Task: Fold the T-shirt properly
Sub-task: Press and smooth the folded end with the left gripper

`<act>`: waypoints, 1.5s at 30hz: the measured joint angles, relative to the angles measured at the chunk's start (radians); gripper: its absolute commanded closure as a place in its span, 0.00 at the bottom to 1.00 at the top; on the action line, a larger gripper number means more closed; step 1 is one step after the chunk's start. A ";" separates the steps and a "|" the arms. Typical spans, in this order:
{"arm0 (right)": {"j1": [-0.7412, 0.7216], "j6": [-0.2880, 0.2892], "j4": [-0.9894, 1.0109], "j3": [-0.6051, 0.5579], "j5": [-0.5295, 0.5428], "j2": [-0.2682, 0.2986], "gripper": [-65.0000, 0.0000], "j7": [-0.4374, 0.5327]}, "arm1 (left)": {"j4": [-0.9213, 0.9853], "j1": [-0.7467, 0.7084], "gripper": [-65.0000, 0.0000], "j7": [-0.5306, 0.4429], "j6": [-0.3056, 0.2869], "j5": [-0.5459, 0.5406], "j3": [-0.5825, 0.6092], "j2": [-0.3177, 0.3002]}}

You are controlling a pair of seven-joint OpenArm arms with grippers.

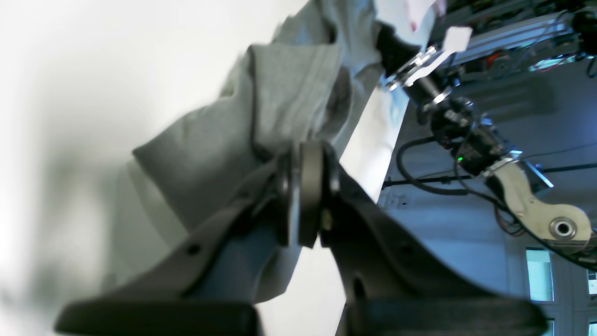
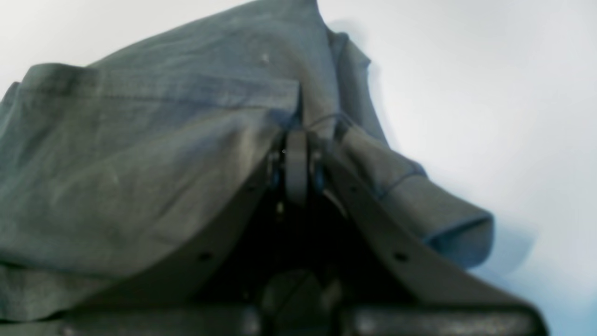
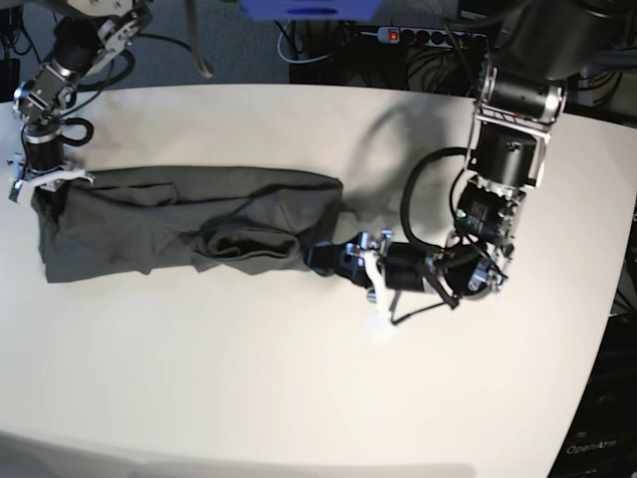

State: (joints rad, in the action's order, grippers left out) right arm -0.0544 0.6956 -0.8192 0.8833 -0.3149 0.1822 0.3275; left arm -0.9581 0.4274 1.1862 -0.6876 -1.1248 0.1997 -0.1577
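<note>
The dark grey T-shirt (image 3: 169, 224) lies as a long rumpled band across the white table's left half. My left gripper (image 3: 320, 257) reaches in low from the right and is shut on the band's right end. In the left wrist view its fingers (image 1: 305, 186) pinch a fold of the grey cloth (image 1: 280, 93). At the far left end my right gripper (image 3: 45, 196) is also shut on the shirt. Seen from the right wrist, the closed tips (image 2: 296, 158) have cloth (image 2: 140, 140) draped over them and a sleeve hanging to the right.
Bare white table (image 3: 299, 378) spreads in front of and behind the shirt. Its curved right edge (image 3: 617, 299) lies beyond the left arm. Looped black cables (image 3: 413, 214) hang beside that arm. A power strip (image 3: 418, 35) and more cables sit behind the table.
</note>
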 measured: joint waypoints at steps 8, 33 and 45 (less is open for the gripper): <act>0.005 0.000 0.000 0.000 -0.016 -0.003 1.00 0.033 | -0.021 0.019 0.97 -0.011 0.068 0.007 -0.001 -0.008; 0.005 0.000 0.000 0.000 -0.016 -0.003 1.00 0.036 | -0.196 0.035 0.97 0.000 0.244 0.348 0.038 0.055; 0.005 0.000 0.000 0.000 -0.016 -0.003 1.00 0.037 | -0.189 0.035 0.97 -0.008 0.243 0.380 0.141 0.061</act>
State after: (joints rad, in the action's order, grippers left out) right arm -0.0498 0.6956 -0.8192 0.8833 -0.3305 0.1795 0.3641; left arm -1.1469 0.4625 1.1778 -0.4442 -0.7452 0.3405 -0.0971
